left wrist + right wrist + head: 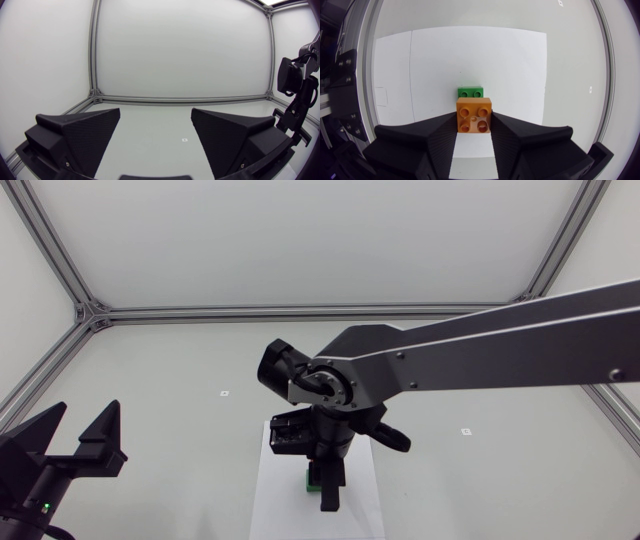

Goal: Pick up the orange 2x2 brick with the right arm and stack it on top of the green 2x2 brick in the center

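Note:
In the right wrist view my right gripper (474, 124) is shut on the orange 2x2 brick (474, 115), studs facing the camera, a finger on each side. Just ahead of it the green 2x2 brick (470, 92) rests on a white sheet (510, 65), partly covered by the orange one; whether the two touch cannot be told. From the head view my right arm crosses in from the right, and its gripper (326, 485) points down over the green brick (311, 484); the orange brick is hidden there. My left gripper (85, 428) stands open at the lower left, nothing between its fingers (80, 135).
The white sheet (275, 505) lies on the table's middle near the front edge. Aluminium frame rails (300, 312) run along the back and sides. Small markers (224, 393) dot the table top.

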